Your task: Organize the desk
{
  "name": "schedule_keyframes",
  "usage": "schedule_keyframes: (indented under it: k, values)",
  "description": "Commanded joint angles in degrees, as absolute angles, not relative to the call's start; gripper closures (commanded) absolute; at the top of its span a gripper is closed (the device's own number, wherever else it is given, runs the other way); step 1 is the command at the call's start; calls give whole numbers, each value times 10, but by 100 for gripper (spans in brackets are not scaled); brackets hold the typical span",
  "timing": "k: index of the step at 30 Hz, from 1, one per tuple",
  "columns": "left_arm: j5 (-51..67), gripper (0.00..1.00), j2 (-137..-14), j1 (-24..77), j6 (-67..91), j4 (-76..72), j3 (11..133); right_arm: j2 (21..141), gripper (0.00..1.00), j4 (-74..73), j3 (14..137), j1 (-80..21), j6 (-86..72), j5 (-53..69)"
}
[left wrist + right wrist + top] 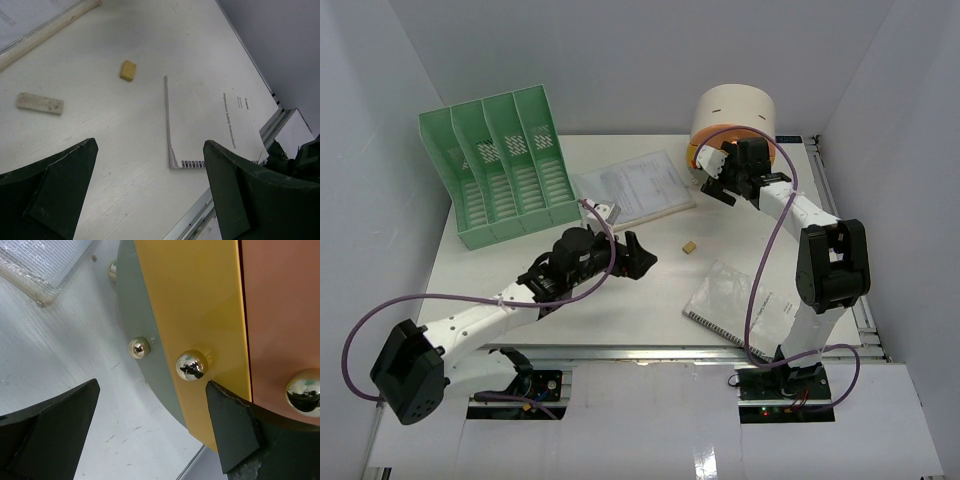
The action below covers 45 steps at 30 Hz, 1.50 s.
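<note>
Desk (620,305) lying under both arms, left gripper (150,147) hovering spread wide over its middle near spiral notebook (220,115) and yellow block (128,70), right gripper (152,385) gaping close before gold knobs (191,365) of round drawer unit (735,110).

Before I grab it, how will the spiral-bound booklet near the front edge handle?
The booklet looks thin, so probably floppy and light. Its cover edge seems lifted, so it may flap open. Lying flat on the smooth desk, it likely slides when pushed.
</note>
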<state>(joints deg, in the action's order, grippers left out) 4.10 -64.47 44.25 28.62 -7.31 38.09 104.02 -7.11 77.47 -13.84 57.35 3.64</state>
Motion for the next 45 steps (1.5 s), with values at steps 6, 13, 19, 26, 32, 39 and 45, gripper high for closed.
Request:
schedule_keyframes:
  k: [6,13,19,26,32,39,45]
  values:
    - [78,2,-744,441,318,-177,458,1036,7,-46,804,-121,537,89]
    - [66,2,-866,426,381,-257,518,880,4,-124,750,-40,358,330]
    - [148,8,-1058,392,444,-391,603,753,7,-122,592,40,252,397]
    - [213,23,-1301,378,487,-399,867,719,46,-125,518,184,178,657]
    - [154,24,-1411,378,517,-342,1042,739,50,-211,524,234,226,696]
    - [81,27,-1524,384,580,-293,1191,726,47,-208,520,262,232,701]
    - [68,28,-1578,391,607,-291,1246,715,45,-193,516,266,223,705]
